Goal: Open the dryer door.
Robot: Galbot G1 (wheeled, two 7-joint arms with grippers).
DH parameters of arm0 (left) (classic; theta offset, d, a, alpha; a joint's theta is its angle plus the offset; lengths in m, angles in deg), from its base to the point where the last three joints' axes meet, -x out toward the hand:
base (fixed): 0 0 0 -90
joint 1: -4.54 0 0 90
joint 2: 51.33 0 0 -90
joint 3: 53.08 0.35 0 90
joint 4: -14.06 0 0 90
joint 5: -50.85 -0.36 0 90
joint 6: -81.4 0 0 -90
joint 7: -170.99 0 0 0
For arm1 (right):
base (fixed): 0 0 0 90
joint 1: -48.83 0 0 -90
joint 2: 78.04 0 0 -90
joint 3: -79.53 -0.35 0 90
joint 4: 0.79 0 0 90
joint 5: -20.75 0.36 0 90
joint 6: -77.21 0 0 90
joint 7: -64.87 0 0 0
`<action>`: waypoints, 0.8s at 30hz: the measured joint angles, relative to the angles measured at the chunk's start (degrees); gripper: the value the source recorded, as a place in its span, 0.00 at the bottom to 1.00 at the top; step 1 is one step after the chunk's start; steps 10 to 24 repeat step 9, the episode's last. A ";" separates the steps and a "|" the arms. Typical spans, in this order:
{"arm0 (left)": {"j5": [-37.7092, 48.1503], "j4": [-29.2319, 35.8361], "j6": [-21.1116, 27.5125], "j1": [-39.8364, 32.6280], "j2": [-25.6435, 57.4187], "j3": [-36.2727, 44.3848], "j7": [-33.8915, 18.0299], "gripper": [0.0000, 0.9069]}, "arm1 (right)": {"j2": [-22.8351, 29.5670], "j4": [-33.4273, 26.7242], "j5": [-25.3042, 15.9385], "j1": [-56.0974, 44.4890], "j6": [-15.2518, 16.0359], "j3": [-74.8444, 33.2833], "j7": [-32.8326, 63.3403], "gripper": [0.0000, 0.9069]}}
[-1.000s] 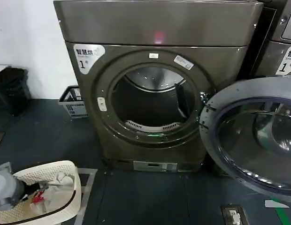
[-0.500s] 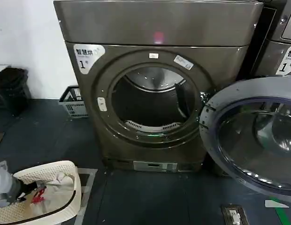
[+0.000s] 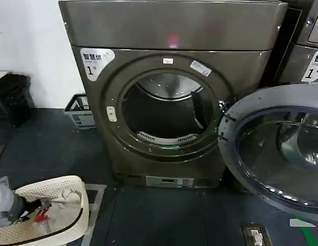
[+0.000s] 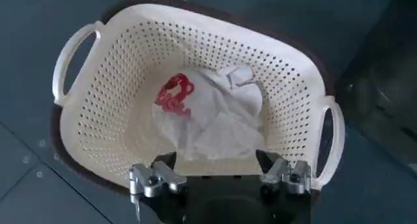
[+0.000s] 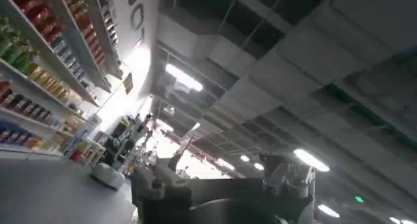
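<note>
Dark floor; dryer door (image 3: 274, 148) swung open rightward, glass facing forward.

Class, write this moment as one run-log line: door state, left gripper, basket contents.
dryer door: swung wide open | left gripper: open, above laundry basket | basket: white cloth

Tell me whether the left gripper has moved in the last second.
Yes. In the head view the left gripper has drawn back toward the picture's left edge, away from the white laundry basket, which stays put. The dryer door hangs open, unmoved.
</note>
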 joint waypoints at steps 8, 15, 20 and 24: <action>0.15 0.03 0.00 -0.01 0.04 0.05 0.03 1.00 | 0.01 -0.06 -0.14 -0.02 -0.44 -0.01 0.01 1.00; 0.17 0.03 0.00 0.02 0.05 0.06 0.04 1.00 | 0.04 -0.05 -0.14 -0.02 -0.48 -0.02 0.01 1.00; 0.17 0.03 0.00 0.02 0.05 0.06 0.04 1.00 | 0.04 -0.05 -0.14 -0.02 -0.48 -0.02 0.01 1.00; 0.17 0.03 0.00 0.02 0.05 0.06 0.04 1.00 | 0.04 -0.05 -0.14 -0.02 -0.48 -0.02 0.01 1.00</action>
